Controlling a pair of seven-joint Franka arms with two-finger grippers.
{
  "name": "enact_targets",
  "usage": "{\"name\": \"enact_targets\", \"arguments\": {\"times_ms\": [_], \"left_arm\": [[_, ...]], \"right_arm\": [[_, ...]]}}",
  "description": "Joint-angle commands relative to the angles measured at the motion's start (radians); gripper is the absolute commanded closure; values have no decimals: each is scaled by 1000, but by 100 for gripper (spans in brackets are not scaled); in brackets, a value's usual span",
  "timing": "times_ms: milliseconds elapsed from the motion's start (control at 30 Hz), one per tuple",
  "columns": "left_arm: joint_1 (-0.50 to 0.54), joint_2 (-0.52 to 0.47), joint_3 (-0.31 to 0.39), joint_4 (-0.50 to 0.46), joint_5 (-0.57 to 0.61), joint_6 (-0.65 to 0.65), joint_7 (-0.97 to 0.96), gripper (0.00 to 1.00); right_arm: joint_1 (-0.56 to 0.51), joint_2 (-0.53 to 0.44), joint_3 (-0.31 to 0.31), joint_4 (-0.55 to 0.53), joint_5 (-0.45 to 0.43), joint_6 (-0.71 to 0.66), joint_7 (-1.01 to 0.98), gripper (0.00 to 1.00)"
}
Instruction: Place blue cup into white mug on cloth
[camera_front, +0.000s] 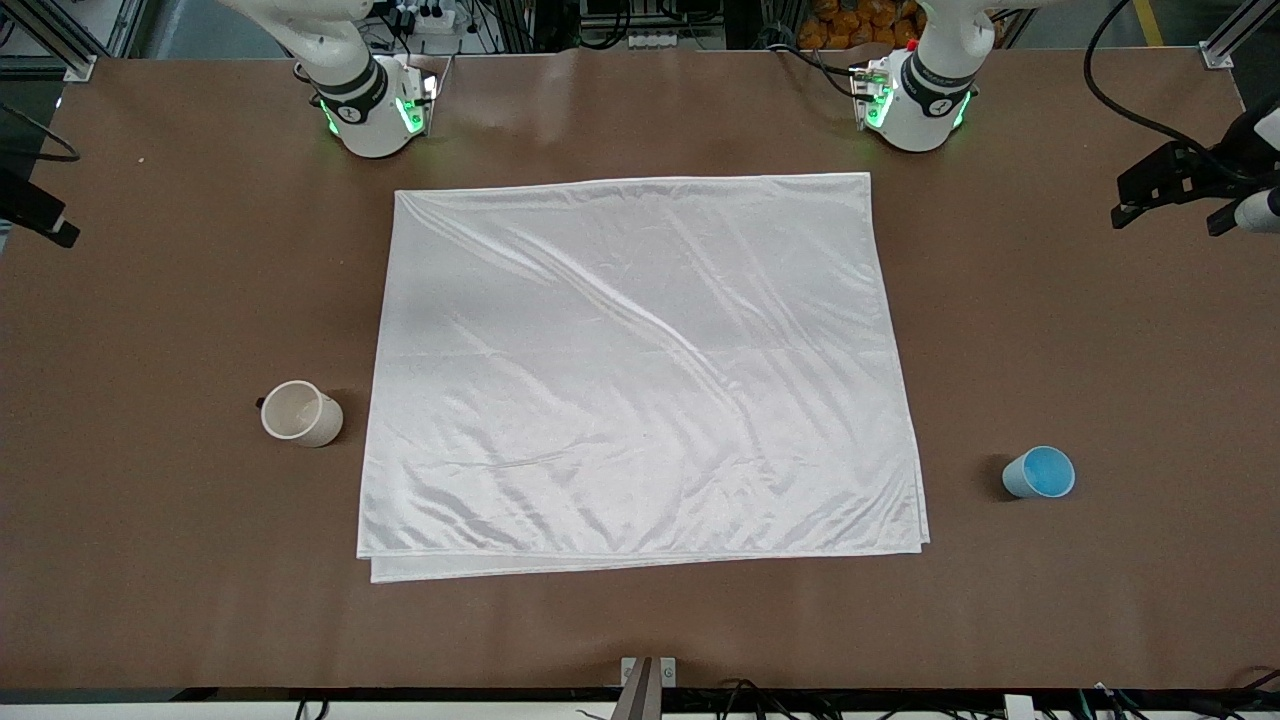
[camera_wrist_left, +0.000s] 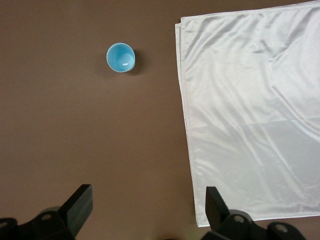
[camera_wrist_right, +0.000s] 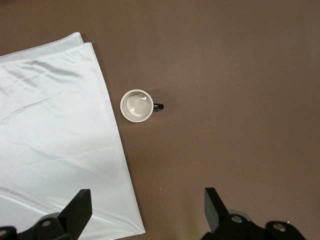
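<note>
From the high front camera, the brown worktop (camera_front: 1100, 330) carries the large white cloth (camera_front: 640, 370) at its middle. The white mug (camera_front: 301, 413) stands off the cloth toward the right arm's end, its dark handle pointing away from the cloth. The blue cup (camera_front: 1039, 472) stands upright on bare worktop toward the left arm's end, well apart from the mug, with the whole cloth between them. Both arms' bases show along the top edge; their claws are partly in this view (the left's open dark fingers show at the frame's right edge, the tip of the right's at its left edge).

Seen from the left wrist, the left claw (camera_wrist_left: 148, 212) hangs wide and empty over bare worktop beside the cloth's edge, the blue cup ahead of it and well clear. By my judgement this arm is the nearer one to the cup.

Seen from the right wrist, the right claw (camera_wrist_right: 147, 212) is likewise wide and empty, above bare worktop, with the mug just beside the cloth's edge ahead.
</note>
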Motion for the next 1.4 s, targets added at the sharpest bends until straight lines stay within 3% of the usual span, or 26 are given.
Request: {"name": "enact_targets", "arguments": {"times_ms": [0,701,1035,1369], "left_arm": [[8,-12,-8,-17,25,15,25,0],[18,11,-5,-17,25,41,27,0],[19,57,-15,-29,66,81,27,0],[73,172,-31,-6,49,94,30,0]], "right_arm": [[-14,-5,11,-6,3,6,14,0],[-14,-5,12,-23,5,14,4,0],[-12,-2,12,-106,5,93,1,0],[7,1,12,-225,6,219,-87,0]]}}
